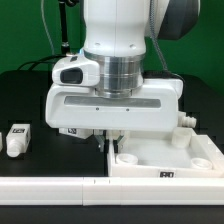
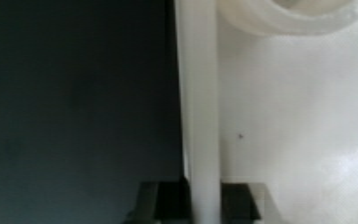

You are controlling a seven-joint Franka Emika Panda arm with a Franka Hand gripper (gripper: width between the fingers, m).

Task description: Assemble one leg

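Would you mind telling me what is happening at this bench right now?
The Panda arm's pincer straddles the raised edge of the large white panel, one finger on either side; whether it grips is unclear. One leg lies apart on the black table at the exterior view's left, untouched.

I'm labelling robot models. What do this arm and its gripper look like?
The arm is white with a dark grey joint cap, ending in a silver-grey ring. The gripper has a boxy white body and dark fingers. A white camera module sits beside the wrist.
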